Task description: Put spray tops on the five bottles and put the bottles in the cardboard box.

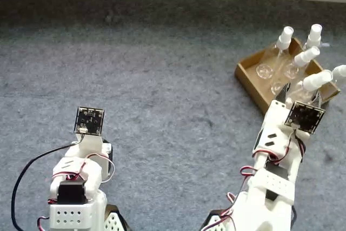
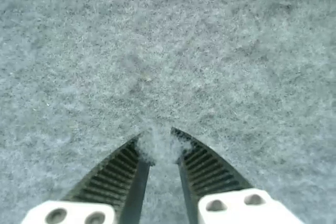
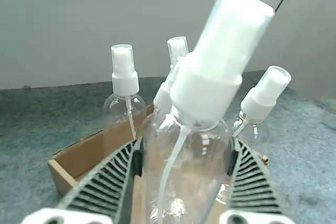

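Right gripper [image 3: 184, 153]: jaws clamped on either side of the clear body of a bottle [image 3: 189, 177]. The bottle carries a white spray top [image 3: 220, 56] and leans to one side. Its dip tube is visible through the wall. The base is out of frame, so it cannot be told whether it rests on anything.

Seen from above, this bottle's spray top [image 1: 317, 79] sits at the end of the cardboard box [image 1: 244, 73] nearest the right arm [image 1: 275, 155], just ahead of that arm's wrist.

The box is an open, shallow, tan tray lying at an angle on the grey carpet [image 1: 162, 79], far to the right. The other bottles [image 1: 281, 52] stand inside it, close together, each capped with a white spray top. From above, five spray tops can be counted, the held one included.

Left gripper [image 2: 157, 136]: jaws a narrow gap apart, with only carpet pile between them and the tips down at the carpet surface. The left arm [image 1: 81, 166] is at the near left, well apart from the box.
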You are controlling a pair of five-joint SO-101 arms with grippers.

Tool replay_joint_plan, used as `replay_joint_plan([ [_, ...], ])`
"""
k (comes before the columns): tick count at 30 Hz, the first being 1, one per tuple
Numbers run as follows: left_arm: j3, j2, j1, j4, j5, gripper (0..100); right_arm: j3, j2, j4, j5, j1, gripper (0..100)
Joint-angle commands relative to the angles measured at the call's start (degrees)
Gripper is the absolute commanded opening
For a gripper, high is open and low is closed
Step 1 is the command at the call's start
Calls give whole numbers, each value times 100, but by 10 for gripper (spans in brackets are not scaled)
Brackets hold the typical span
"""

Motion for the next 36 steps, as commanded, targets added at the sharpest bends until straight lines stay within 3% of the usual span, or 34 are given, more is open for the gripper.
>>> replay_joint_plan([
  [1, -31, -48, 136, -53, -70, 5, -391, 470, -664, 70, 40, 149],
  [26, 101, -48, 171, -97, -70, 5, -1429, 4365, -3064, 70, 277, 149],
  [31, 110, -48, 171, -97, -70, 5, -1543, 4708, -3125, 79, 268, 153],
  [36, 110, -48, 171, -97, -70, 5, -1604, 4848, -3125, 79, 268, 228],
])
